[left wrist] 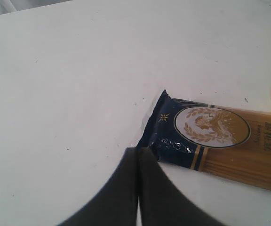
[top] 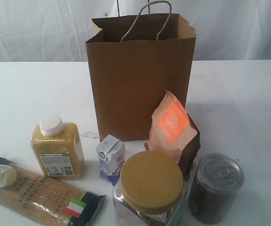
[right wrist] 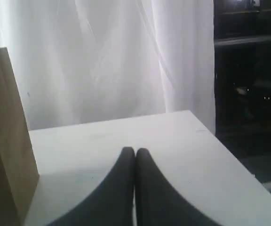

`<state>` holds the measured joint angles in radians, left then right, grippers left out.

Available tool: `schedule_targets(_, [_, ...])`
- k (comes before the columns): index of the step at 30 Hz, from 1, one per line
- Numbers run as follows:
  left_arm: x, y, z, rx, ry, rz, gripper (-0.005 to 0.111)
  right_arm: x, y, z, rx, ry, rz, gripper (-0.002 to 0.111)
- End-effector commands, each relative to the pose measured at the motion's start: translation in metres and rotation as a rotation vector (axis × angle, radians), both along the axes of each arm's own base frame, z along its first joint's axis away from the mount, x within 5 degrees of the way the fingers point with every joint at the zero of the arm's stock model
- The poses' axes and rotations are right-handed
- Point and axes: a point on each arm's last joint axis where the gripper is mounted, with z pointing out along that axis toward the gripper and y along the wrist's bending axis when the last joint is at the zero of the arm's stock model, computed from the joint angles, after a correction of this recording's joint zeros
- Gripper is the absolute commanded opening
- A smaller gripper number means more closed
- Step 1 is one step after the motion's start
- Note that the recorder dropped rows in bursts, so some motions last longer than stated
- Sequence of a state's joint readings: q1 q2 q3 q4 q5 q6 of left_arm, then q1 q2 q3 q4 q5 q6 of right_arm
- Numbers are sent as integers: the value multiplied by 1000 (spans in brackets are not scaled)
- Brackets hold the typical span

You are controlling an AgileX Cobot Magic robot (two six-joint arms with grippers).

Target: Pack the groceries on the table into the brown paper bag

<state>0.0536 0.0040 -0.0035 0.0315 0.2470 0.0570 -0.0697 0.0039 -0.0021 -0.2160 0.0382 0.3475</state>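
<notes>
The brown paper bag (top: pixel 140 77) stands open and upright at the middle back of the white table (top: pixel 27 94). In front of it are the groceries: a spaghetti pack (top: pixel 41 195) lying flat, a yellow-grain bottle (top: pixel 58 148), a small white-blue carton (top: pixel 111 159), a clear jar with mustard lid (top: pixel 150 188), a brown-orange pouch (top: pixel 174 132) and a dark can (top: pixel 215 187). Neither gripper shows in the exterior view. My left gripper (left wrist: pixel 139 149) is shut and empty, its tips by the spaghetti pack's (left wrist: pixel 211 136) dark end. My right gripper (right wrist: pixel 135 150) is shut and empty above bare table, beside the bag (right wrist: pixel 6 141).
White curtains hang behind the table. In the right wrist view the table's edge (right wrist: pixel 229 146) drops off to a dark area with shelving. A small clear scrap (top: pixel 90 135) lies by the bag's base.
</notes>
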Motion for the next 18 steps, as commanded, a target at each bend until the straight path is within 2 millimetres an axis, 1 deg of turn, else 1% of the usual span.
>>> schedule_targets(1, [0,0,-1,-7,-4,-3,0,-2,3,12,-13,-140,35,0])
schedule_targets(5, [0,0,-1,-7,-4,-3,0,-6,6,29,15,-336,73,0])
schedule_targets(6, [0,0,-1,-7,-4,-3,0,-12,8,41,7,-477,100,0])
schedule_targets(7, [0,0,-1,-7,-4,-3,0,-15,9,45,3,-529,110,0])
schedule_targets(8, [0,0,-1,-7,-4,-3,0,-21,10,53,7,-646,128,0])
schedule_targets(9, [0,0,-1,-7,-4,-3,0,-24,11,57,10,-704,136,0])
schedule_targets(10, [0,0,-1,-7,-4,-3,0,-33,10,66,40,-842,147,0])
schedule_targets(11, [0,0,-1,-7,-4,-3,0,-38,10,69,61,-904,159,0])
schedule_targets(12, [0,0,-1,-7,-4,-3,0,-51,7,77,162,-1079,205,0])
schedule_targets(13, [0,0,-1,-7,-4,-3,0,-57,6,79,210,-1144,232,0])
schedule_targets(14, [0,0,-1,-7,-4,-3,0,-67,4,86,274,-1261,278,0])
schedule_targets(15, [0,0,-1,-7,-4,-3,0,-72,3,93,284,-1300,289,0])
schedule_targets(16, [0,0,-1,-7,-4,-3,0,-73,4,102,273,-1287,287,0])
schedule_targets(17, [0,0,-1,-7,-4,-3,0,-69,4,104,260,-1235,263,0])
schedule_targets(18, [0,0,-1,-7,-4,-3,0,-57,4,103,234,-1072,199,0])
